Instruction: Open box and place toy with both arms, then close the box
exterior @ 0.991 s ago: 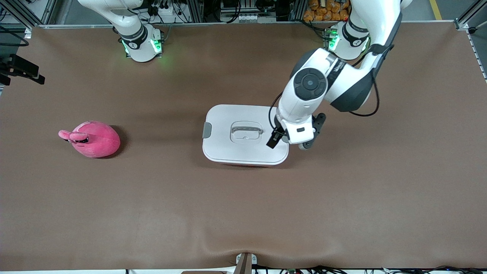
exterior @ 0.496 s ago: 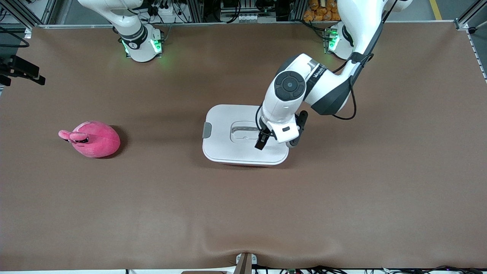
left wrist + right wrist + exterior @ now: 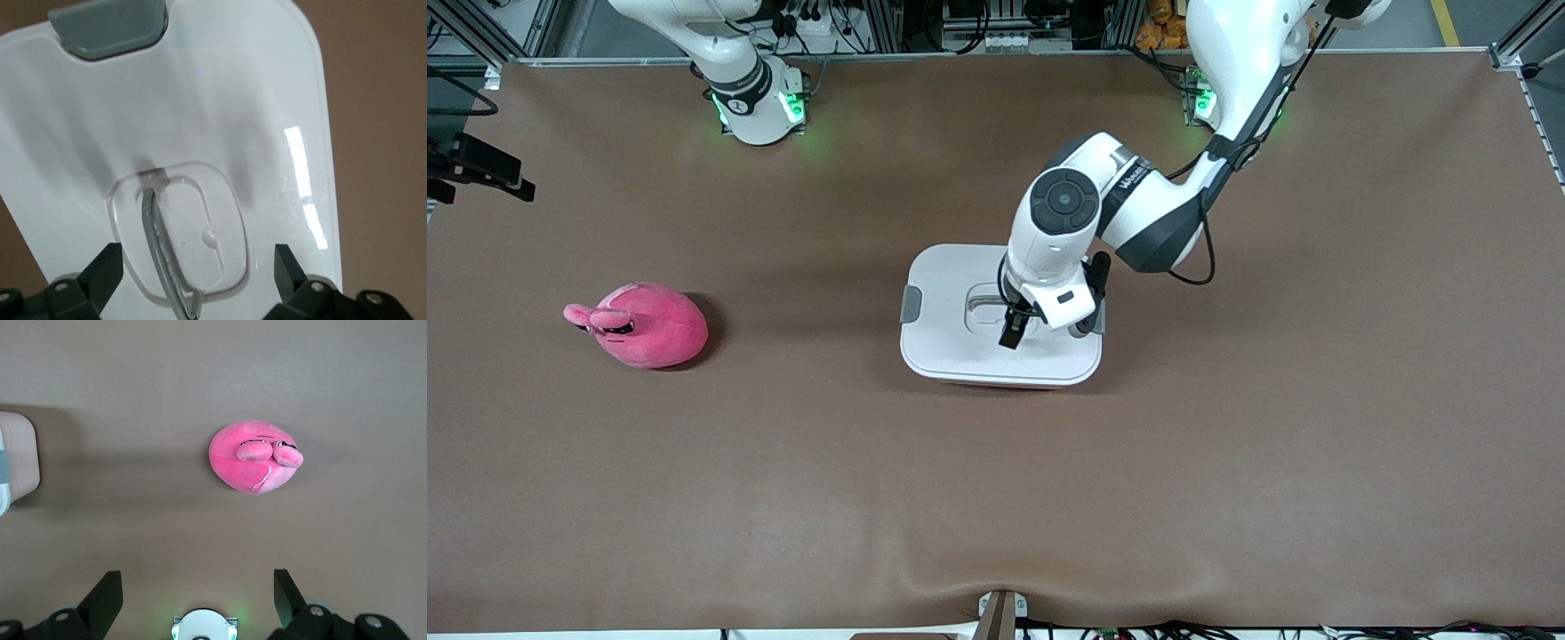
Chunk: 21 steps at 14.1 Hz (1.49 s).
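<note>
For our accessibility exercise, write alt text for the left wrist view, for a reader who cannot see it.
The open left claw hangs over the white lid of the box, its fingers either side of the recessed grey handle. A grey clip sits at one end of the lid, and brown table shows around it.

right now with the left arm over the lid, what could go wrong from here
1. The left gripper hangs open over the box lid's recessed handle, which stands up out of its recess; the fingers may slide off rather than hook it.
2. A grey side clip looks latched, so lifting could drag the whole box.
3. The toy lies well toward the right arm's end of the table, where the right gripper waits open high up, off to one side of it.
</note>
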Available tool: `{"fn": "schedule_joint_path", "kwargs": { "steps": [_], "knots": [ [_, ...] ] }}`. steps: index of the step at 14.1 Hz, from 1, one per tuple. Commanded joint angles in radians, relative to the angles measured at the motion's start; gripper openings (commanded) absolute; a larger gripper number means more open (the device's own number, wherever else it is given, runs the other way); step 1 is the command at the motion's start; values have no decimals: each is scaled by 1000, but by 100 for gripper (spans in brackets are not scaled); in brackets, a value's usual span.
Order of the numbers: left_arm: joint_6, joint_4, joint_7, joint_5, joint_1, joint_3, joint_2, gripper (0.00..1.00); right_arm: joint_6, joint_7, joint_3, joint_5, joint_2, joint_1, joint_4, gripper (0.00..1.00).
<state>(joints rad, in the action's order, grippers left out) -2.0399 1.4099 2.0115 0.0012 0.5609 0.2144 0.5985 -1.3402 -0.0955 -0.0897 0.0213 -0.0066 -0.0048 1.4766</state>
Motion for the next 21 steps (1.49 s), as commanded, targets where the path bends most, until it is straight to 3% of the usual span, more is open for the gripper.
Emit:
{"fn": "schedule_joint_path", "kwargs": {
  "steps": [1,8,14,16,21],
  "knots": [
    [1,-34,27,6,33,-13,20,100,1,-6,4,-7,20,-7,-6,100],
    [1,-34,144,26,63,-13,40,80,12,-10,4,-9,72,-6,5,100],
    [4,-34,191,29,66,-13,40,67,6,-148,4,-6,112,-4,7,100],
    [10,-34,196,29,66,-13,38,56,7,-200,4,-8,128,-6,8,100],
    [15,-32,225,29,74,-13,37,51,-10,-409,2,-14,171,-21,22,100]
  ]
}}
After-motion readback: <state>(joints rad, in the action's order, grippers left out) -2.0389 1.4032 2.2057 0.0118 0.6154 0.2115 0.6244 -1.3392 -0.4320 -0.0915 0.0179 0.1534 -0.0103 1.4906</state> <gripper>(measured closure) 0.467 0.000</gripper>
